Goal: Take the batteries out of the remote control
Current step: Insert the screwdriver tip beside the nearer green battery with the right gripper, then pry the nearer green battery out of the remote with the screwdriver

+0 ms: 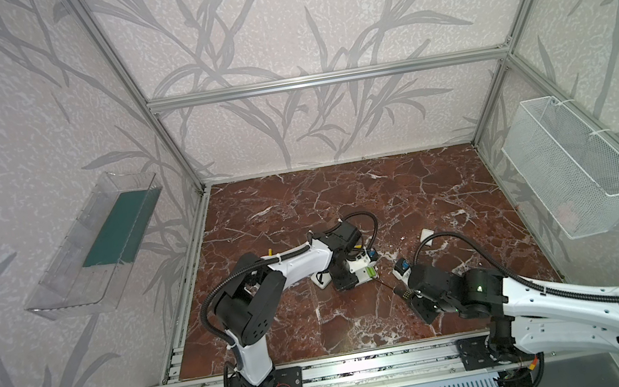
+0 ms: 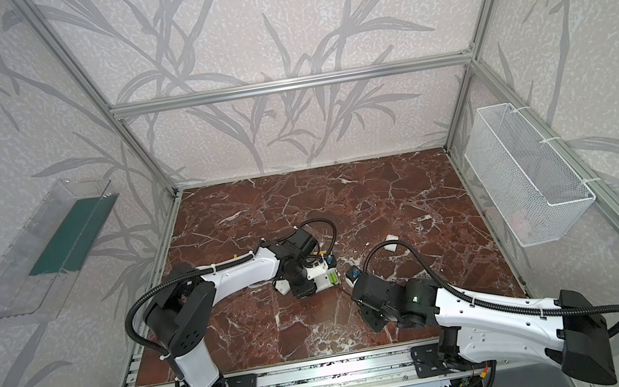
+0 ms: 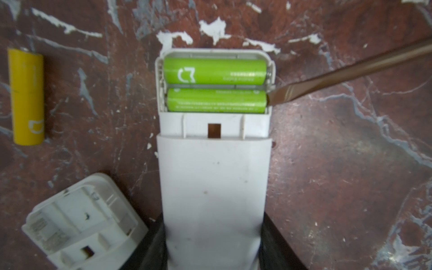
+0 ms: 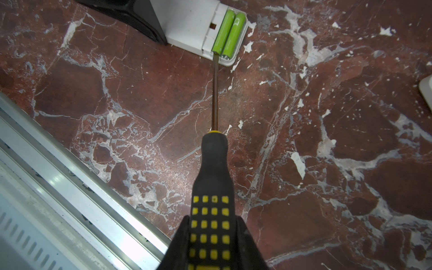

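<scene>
On the marble tabletop (image 1: 342, 197), near centre in both top views: remote control (image 3: 214, 182), white, lying back-up, battery bay open at the end toward 3 o'clock. Contents: two green batteries (image 3: 215, 71), side by side across the bay, both seated; their print is too blurred to read. Holder: left gripper (image 3: 214, 233), fingers (image 3: 275, 243) pressed against the remote's two long sides, only their tips in frame. Tool: screwdriver (image 4: 214, 175), black handle with yellow squares, pinched in the right gripper (image 4: 211, 236), handle butt cut off. It comes in from 4 o'clock, blade tip touching the end of the battery nearer the remote's middle; whether it is wedged underneath cannot be told. Loose items: one yellow battery (image 3: 27, 95) lying flat at 12 o'clock of the remote, largely hidden by the left arm in the top views; a white plastic shell (image 3: 81, 224) with empty ribbed bays, just beside the remote, one corner behind a finger; a small white piece (image 1: 428, 235) at 2 o'clock, too small to identify.
</scene>
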Tool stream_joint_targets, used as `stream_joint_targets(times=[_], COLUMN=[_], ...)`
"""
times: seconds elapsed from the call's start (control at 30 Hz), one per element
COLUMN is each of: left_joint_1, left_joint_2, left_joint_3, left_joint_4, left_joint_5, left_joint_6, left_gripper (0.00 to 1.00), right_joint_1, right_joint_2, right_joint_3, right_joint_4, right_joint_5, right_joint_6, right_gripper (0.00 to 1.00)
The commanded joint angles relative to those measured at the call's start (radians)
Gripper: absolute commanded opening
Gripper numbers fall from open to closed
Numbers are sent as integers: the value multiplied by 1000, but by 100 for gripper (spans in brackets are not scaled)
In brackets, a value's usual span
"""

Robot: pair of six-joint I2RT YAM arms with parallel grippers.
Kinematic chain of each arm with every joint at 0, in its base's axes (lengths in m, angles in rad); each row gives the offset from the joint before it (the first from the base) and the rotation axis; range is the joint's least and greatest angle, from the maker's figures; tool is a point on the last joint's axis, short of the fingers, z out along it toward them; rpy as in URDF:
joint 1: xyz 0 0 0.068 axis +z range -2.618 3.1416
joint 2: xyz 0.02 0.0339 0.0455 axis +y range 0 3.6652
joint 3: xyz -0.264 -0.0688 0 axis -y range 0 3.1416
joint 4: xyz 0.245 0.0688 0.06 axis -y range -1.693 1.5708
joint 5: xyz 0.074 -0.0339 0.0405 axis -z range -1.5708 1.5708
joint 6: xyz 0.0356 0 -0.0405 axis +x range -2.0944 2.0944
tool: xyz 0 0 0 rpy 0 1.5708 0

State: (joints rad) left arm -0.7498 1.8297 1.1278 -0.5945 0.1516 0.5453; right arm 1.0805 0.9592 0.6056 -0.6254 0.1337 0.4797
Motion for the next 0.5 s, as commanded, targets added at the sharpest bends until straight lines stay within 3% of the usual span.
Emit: stream_joint_targets(times=[0.0,0.47], left_joint_1=[10,9], left_joint_2=[38,27], left_joint_3=[-16,-25], left_joint_4=[-80,-79], left_joint_5=[-40,-19], left_joint_6=[11,11], left_gripper=[47,47], right_joint_1=[14,121], right_joint_2=[-6,33], right_joint_3=[-62,-198], right_joint_4=[89,310], right_joint_5=[48,191], right_joint_6=[68,131], right_gripper=[0,0])
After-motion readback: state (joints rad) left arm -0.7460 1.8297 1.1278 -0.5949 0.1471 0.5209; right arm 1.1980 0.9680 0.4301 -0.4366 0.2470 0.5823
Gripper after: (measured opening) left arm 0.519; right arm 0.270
